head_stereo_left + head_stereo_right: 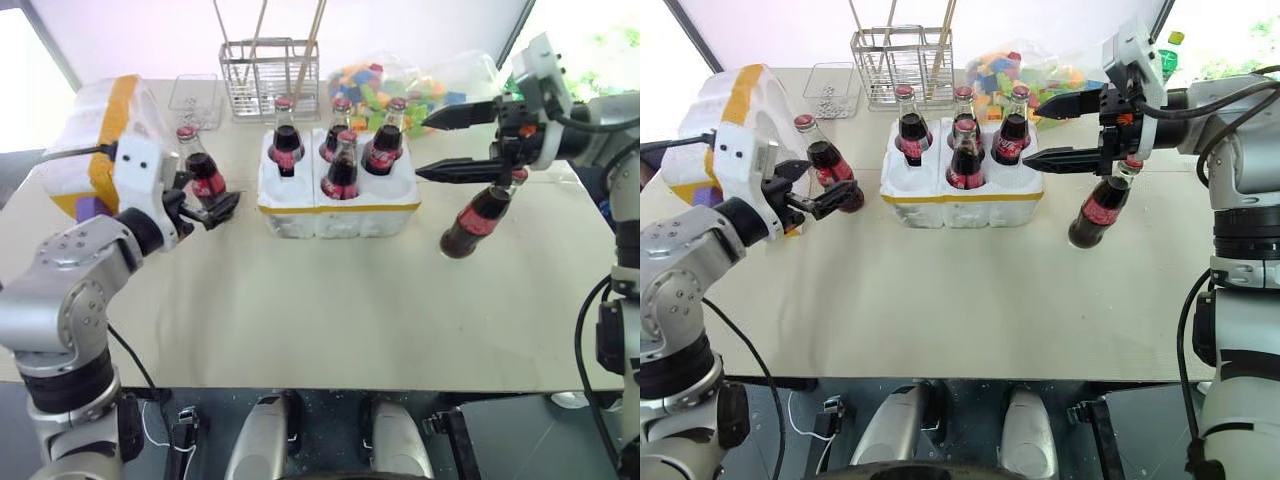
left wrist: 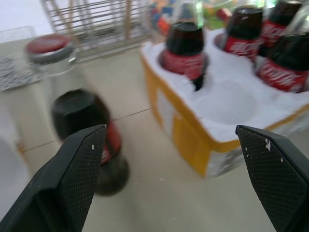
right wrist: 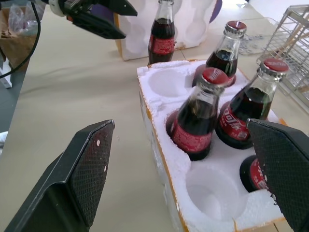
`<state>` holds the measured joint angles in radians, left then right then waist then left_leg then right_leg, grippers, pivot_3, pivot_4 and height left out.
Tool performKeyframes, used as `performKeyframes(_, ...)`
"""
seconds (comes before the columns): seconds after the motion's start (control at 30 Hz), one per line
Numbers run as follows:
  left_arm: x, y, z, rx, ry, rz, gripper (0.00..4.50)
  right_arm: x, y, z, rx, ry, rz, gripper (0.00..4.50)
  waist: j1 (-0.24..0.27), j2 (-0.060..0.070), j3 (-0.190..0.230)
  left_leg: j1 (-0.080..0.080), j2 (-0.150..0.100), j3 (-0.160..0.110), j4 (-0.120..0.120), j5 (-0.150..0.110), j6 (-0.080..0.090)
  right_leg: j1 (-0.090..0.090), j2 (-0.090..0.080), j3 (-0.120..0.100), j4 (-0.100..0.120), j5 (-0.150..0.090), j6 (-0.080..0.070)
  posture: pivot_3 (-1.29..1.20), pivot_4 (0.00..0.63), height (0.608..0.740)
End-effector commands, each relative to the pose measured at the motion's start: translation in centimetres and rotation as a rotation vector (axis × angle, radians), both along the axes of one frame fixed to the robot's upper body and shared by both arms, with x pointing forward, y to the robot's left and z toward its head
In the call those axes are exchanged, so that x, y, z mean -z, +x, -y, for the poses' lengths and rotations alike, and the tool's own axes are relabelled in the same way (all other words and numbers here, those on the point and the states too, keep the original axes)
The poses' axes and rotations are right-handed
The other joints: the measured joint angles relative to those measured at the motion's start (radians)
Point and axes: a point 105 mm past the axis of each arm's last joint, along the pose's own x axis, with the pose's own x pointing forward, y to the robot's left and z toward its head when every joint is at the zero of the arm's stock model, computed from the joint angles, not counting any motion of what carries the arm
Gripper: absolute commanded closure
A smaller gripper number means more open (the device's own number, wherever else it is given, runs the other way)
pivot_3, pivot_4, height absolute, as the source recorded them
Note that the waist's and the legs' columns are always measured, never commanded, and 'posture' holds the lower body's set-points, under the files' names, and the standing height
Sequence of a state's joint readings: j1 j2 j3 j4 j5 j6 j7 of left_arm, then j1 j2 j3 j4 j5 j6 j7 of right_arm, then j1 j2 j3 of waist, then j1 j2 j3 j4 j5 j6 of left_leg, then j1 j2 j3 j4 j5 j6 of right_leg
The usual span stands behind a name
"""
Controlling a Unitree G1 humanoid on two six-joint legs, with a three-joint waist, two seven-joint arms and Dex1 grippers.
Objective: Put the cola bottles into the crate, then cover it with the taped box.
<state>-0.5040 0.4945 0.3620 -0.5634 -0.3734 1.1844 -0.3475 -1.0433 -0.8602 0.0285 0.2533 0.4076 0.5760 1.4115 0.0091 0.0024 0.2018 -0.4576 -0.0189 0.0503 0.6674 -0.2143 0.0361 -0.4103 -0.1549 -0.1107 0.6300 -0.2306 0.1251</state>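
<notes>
The crate (image 1: pixel 338 208), a low white block with a yellow band, sits mid-table holding several cola bottles (image 1: pixel 342 168); two of its holes (image 3: pixel 212 193) show empty. Another cola bottle (image 1: pixel 201 168) stands on the table left of the crate. My left gripper (image 1: pixel 216 211) is open right in front of it, and the bottle (image 2: pixel 84 128) shows just past one finger. The taped box (image 1: pixel 100 135) lies behind that arm at the far left. My right gripper (image 1: pixel 440 145) hangs open to the right of the crate, above a further cola bottle (image 1: pixel 478 222) on the table.
A metal wire rack (image 1: pixel 268 75), a clear tray (image 1: pixel 195 100) and a bag of coloured blocks (image 1: pixel 400 85) line the back of the table. A green bottle (image 1: pixel 1170 45) stands at the far right. Bare tabletop (image 1: pixel 330 310) stretches in front of the crate.
</notes>
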Motion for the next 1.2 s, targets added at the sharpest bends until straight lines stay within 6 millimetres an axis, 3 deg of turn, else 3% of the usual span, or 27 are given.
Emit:
performKeyframes(0.03,-0.3,0.9,-1.6,-0.122,0.004,0.038,0.04,-1.7,-0.4,-0.3,-0.022,0.008,0.067,0.00,0.004,0.000,0.000,0.000,0.000,0.000,0.000,0.000,0.000,0.000,0.000,0.000,0.000,0.000,0.000,0.00,0.150,0.736)
performKeyframes(0.17,0.9,2.6,-2.5,-0.193,-0.012,0.010,0.04,-1.9,-0.3,-0.4,-0.020,0.009,0.074,0.00,0.005,0.000,0.000,0.000,0.000,0.000,0.000,0.000,0.000,0.000,0.000,0.000,0.000,0.000,0.000,0.00,0.150,0.736)
performKeyframes(0.43,2.6,4.9,-1.2,-0.115,-0.010,-0.007,0.04,-2.3,-0.5,-0.3,-0.021,0.026,0.076,0.00,0.003,0.000,0.000,0.000,0.000,0.001,0.000,0.000,0.000,0.000,0.000,0.000,0.000,0.000,0.000,0.00,0.150,0.736)
performKeyframes(0.6,2.7,6.7,-1.5,-0.128,-0.010,0.005,0.04,-2.3,-0.4,-0.4,-0.021,0.036,0.073,0.00,0.004,0.000,0.000,0.000,0.000,0.001,0.000,0.000,0.000,-0.001,0.000,0.000,0.000,0.000,0.000,0.00,0.150,0.736)
performKeyframes(0.77,2.6,8.5,-0.5,-0.089,0.004,0.015,0.04,-2.2,-0.2,-0.7,-0.026,0.044,0.070,0.00,0.004,0.000,0.000,0.000,0.000,0.002,0.000,0.000,0.000,-0.001,0.000,0.000,0.000,0.000,0.000,0.00,0.150,0.736)
performKeyframes(1.03,3.5,9.6,-0.1,-0.061,-0.007,-0.008,0.04,-2.3,-0.1,-1.0,-0.031,0.056,0.074,0.00,0.002,0.000,0.000,0.000,-0.001,0.002,0.000,0.000,0.000,-0.001,0.000,0.000,0.000,0.000,0.000,0.00,0.150,0.736)
performKeyframes(1.13,3.0,9.4,-0.4,-0.058,-0.041,0.000,0.81,-2.4,-0.2,-1.0,-0.028,0.059,0.076,0.00,0.003,0.000,0.000,0.000,0.000,0.002,0.000,0.000,0.000,-0.001,0.000,0.000,0.000,0.000,0.000,0.00,0.150,0.736)
performKeyframes(1.2,2.5,9.1,-0.7,-0.058,-0.036,0.004,1.70,-2.4,-0.2,-1.0,-0.026,0.059,0.077,0.00,0.003,0.000,0.000,0.000,0.000,0.002,0.000,0.000,0.000,-0.001,0.000,0.000,0.000,0.000,0.000,0.00,0.150,0.736)
